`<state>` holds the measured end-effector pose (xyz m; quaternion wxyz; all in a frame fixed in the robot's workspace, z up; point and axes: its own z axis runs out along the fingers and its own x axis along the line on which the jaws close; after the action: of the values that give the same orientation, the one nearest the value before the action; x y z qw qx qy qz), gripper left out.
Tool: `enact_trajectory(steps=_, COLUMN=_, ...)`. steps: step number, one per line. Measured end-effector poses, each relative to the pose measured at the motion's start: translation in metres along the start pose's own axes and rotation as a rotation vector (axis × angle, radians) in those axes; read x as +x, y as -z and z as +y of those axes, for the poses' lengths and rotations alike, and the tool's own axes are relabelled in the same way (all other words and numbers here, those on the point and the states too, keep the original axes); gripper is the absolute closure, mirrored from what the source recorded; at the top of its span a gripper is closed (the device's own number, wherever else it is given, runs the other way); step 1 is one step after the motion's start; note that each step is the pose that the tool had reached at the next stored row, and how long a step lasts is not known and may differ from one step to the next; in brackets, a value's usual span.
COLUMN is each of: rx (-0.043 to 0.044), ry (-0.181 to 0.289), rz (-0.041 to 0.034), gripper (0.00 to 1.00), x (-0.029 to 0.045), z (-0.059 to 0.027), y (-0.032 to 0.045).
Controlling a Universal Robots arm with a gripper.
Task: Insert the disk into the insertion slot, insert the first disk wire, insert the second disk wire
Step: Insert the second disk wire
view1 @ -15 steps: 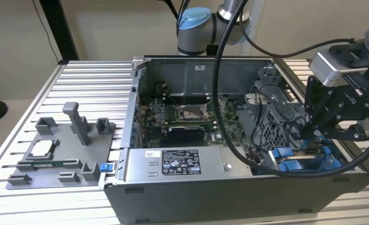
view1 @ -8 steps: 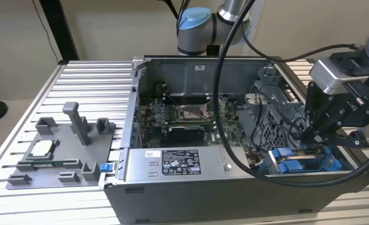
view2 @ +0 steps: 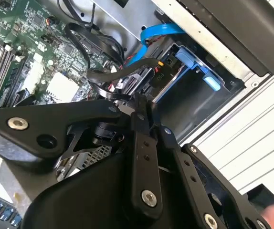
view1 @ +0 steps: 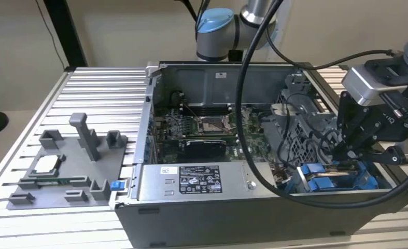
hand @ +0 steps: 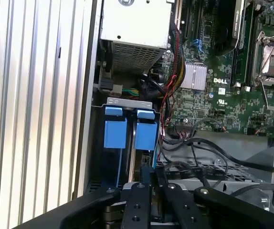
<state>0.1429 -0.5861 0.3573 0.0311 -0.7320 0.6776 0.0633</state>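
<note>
While the black two-fingered tool (view1: pixel 347 154) hangs over the blue-railed grey metal insertion slot (hand: pixel 127 125), its jaws look nearly closed on a black wire plug (view2: pixel 160 75). Thin and floppy, the wire is probably best gripped by its stiff plug.

Robot arm (view1: pixel 238 26) built of silver-grey tubular links, with a light-blue cap on the joint and thick black cables looped alongside. A silver-grey block (view1: pixel 361 85) is mounted at the wrist. Black gripper (view2: pixel 142 107) linkage bars are fastened with round silver screws.
</note>
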Motion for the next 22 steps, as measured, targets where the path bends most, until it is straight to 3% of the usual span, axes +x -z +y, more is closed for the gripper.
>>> enact_trajectory(steps=6, rx=0.0020, ry=0.000, rz=0.0001, gripper=1.00, x=0.0001, z=-0.0001, y=-0.0010)
enact_trajectory(steps=9, rx=0.0083, ry=0.001, rz=0.0007, gripper=1.00, x=0.0004, z=-0.0001, y=-0.0031)
enact_trajectory(steps=14, rx=0.0282, ry=0.004, rz=0.0024, gripper=1.00, x=0.0010, z=-0.0004, y=-0.0079)
enact_trajectory(steps=22, rx=0.0373, ry=-0.001, rz=0.0058, gripper=1.00, x=0.0016, z=-0.0003, y=-0.0122)
